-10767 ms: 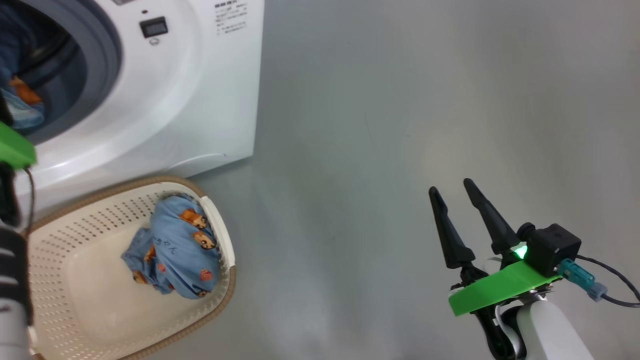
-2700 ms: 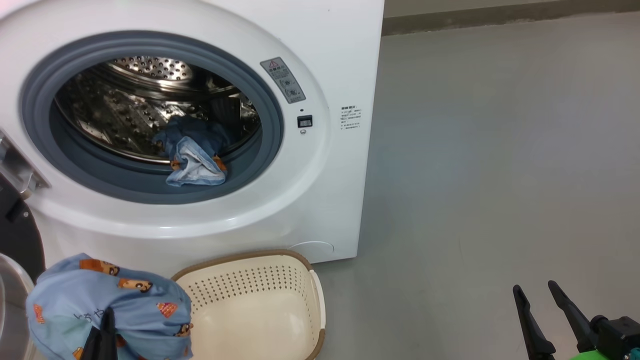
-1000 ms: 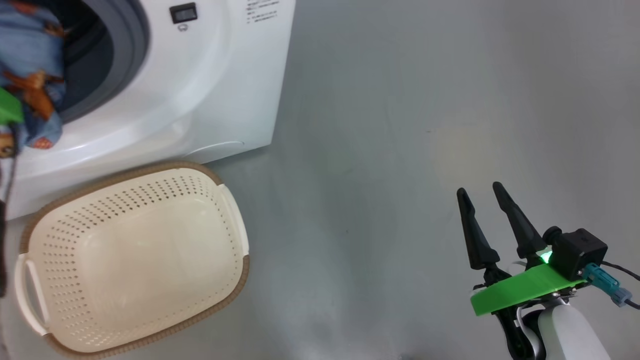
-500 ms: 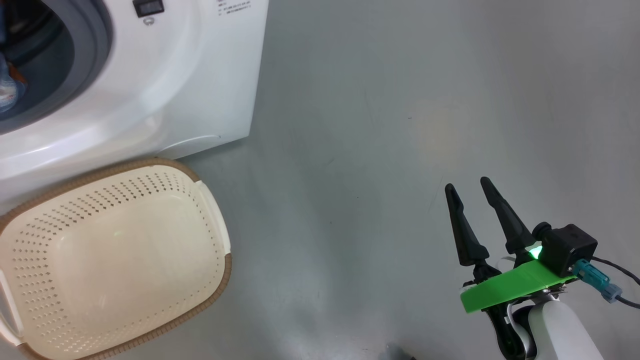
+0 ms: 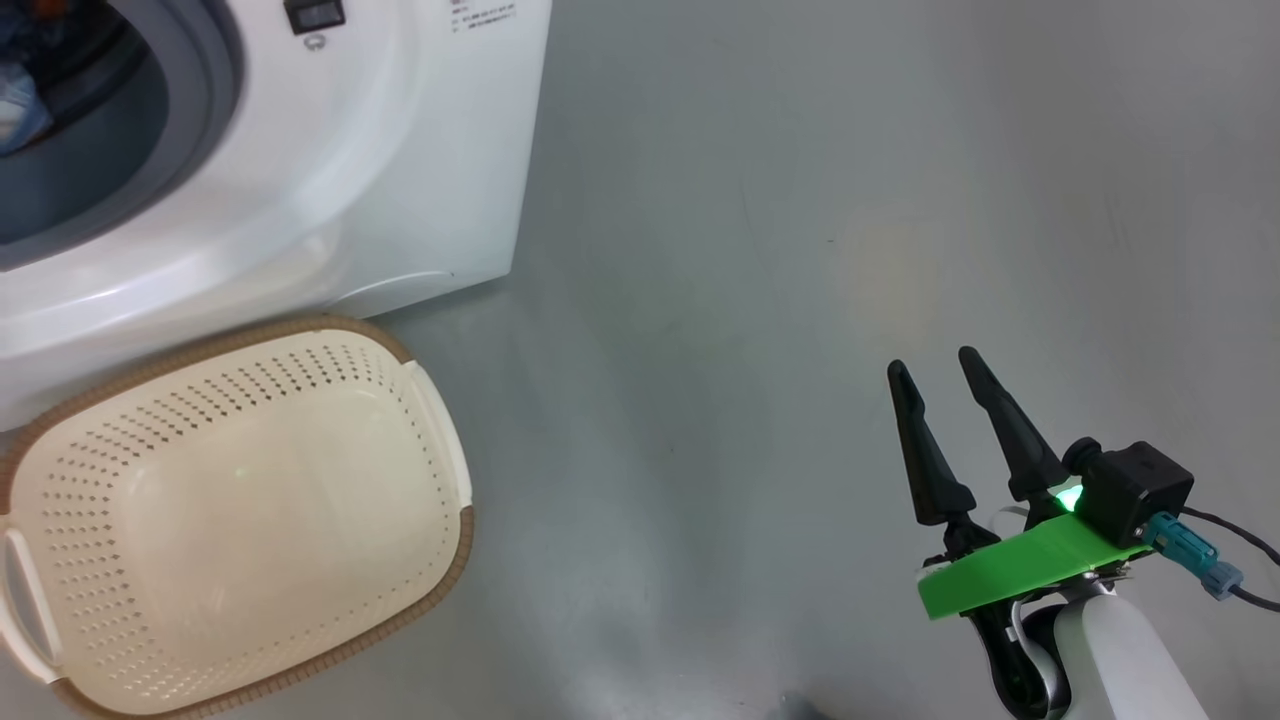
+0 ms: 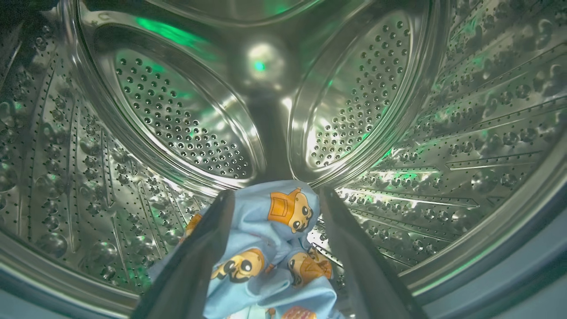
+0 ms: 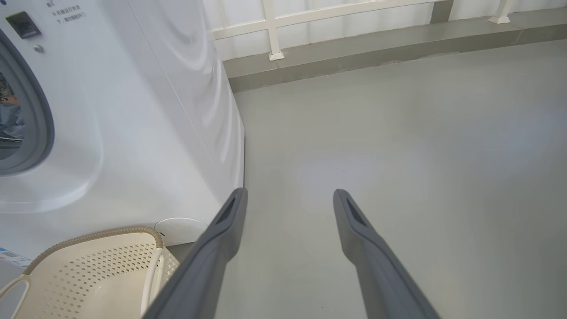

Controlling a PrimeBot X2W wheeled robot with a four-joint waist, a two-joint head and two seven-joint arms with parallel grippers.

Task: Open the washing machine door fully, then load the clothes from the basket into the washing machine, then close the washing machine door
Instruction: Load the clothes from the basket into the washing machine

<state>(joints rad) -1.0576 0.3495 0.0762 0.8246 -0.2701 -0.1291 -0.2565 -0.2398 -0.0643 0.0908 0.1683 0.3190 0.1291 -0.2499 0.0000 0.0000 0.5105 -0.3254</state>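
Note:
The white washing machine (image 5: 400, 180) stands at the upper left with its grey gasket (image 5: 190, 130) uncovered; the washing machine door is out of view. Inside the steel drum (image 6: 177, 124), my left gripper (image 6: 275, 193) is open, and a light blue bear-print garment of the clothes (image 6: 274, 239) lies loosely between its spread fingers. A scrap of blue cloth (image 5: 18, 105) shows in the opening. The cream basket (image 5: 300, 330) sits on the floor before the machine with nothing in it. My right gripper (image 5: 930, 365) hangs open over bare floor at the lower right, holding nothing.
Grey floor (image 5: 750, 250) stretches right of the machine. In the right wrist view the right gripper (image 7: 290, 195) points past the machine's side (image 7: 177, 102) and the basket (image 7: 97, 232) toward a low kerb with a white railing (image 7: 274, 31).
The left gripper carried the garment from the basket into the drum and opened, letting it go. The head camera shifted slightly. The right arm stayed put.

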